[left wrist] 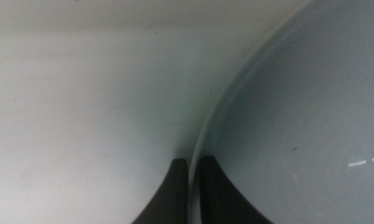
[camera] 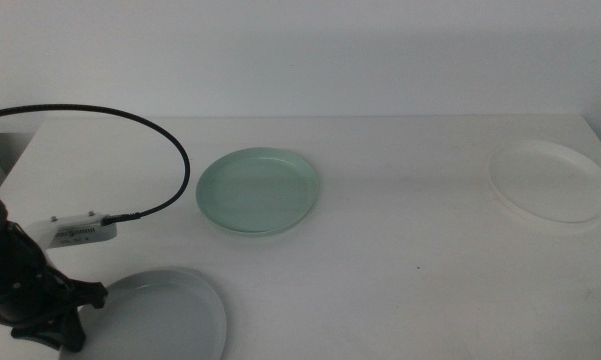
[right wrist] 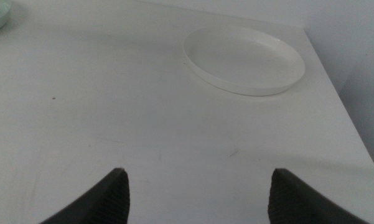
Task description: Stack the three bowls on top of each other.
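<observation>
Grasping of the grey bowl [camera: 165, 315] is the step in hand. The left gripper [camera: 75, 320] stands at this bowl's left rim, near the front left corner of the table [camera: 400, 230]. In the left wrist view its jaws are closed narrow on the thin rim [left wrist: 205, 137], one jaw outside and one inside, so it seems to pinch the grey bowl [left wrist: 305, 124]. I cannot tell if the bowl is already lifted or rests on the table.

The green bowl [camera: 257, 190] lies near the middle, a little behind and to the right of the grey one, apart from it. The white bowl [camera: 550, 183] lies well apart, at the far right side. No bowl is stacked yet, so the task is at its beginning.

The right gripper [right wrist: 196, 193] waits over the right part of the table with jaws wide and holding nothing; the white bowl [right wrist: 243, 59] is ahead of it.

Next, I think, the left arm must raise the grey bowl, keep it level, carry it over the green bowl and put it down centred. The pinch on the thin rim may slip.
</observation>
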